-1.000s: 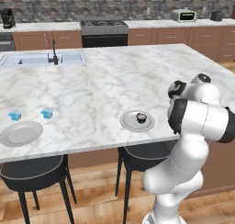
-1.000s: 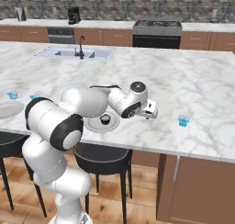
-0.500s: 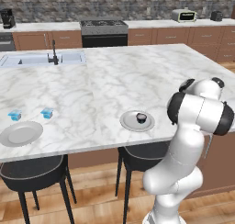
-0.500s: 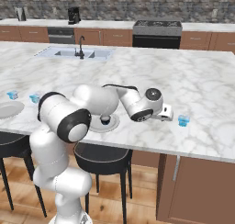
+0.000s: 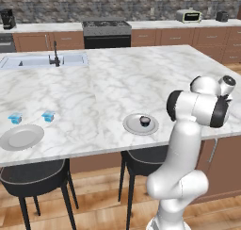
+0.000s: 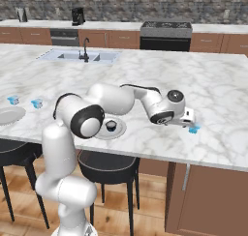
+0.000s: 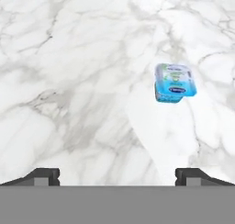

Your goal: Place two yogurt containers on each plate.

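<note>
The gripper (image 6: 190, 120) hovers spread and empty over a yogurt cup (image 7: 175, 83) near the island's right front corner, probably lining up a grab. Two more cups (image 5: 15, 118) (image 5: 48, 115) sit by the left plate (image 5: 21, 137), and the middle plate (image 5: 140, 124) holds a dark yogurt cup.

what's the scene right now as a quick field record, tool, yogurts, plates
tool: fingers wide apart, holding nothing, above the marble counter
nearest yogurt: on the counter ahead of the tool, off toward one fingertip, untouched
other yogurts: two on the counter beside the far plate, not on it
far plate: no yogurt on it
near plate: carries a small dark yogurt cup
yogurts on plates: one, on the near plate
</note>
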